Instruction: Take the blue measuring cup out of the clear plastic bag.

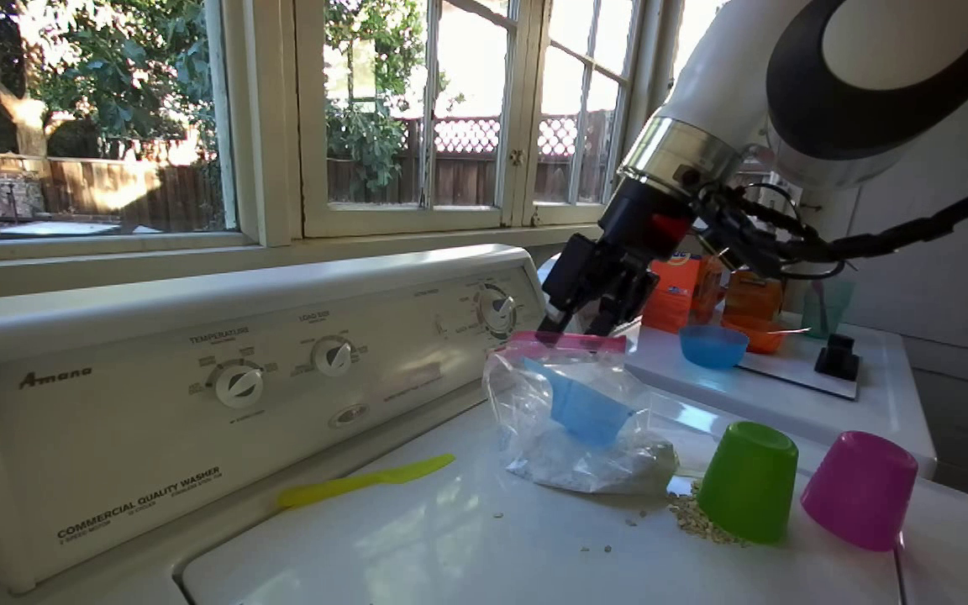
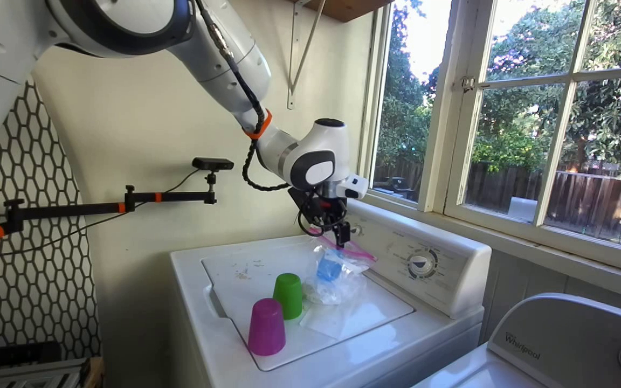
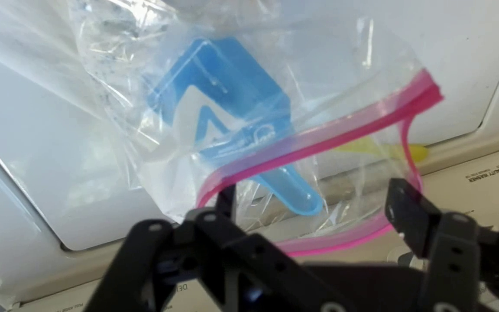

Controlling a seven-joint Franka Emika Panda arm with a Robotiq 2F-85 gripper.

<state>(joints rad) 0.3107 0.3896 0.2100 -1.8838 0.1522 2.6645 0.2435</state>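
Blue measuring cup in clear bag | gripper splayed | green cup only in both exterior views

The bag is thin, clear plastic, creased and glinting, its zip strip smooth pink plastic. The measuring cup looks like smooth, translucent plastic. The claw is mostly matt black, the wrist collar shiny metal. The green tumbler is smooth plastic with a soft sheen, the counter glossy and reflective.
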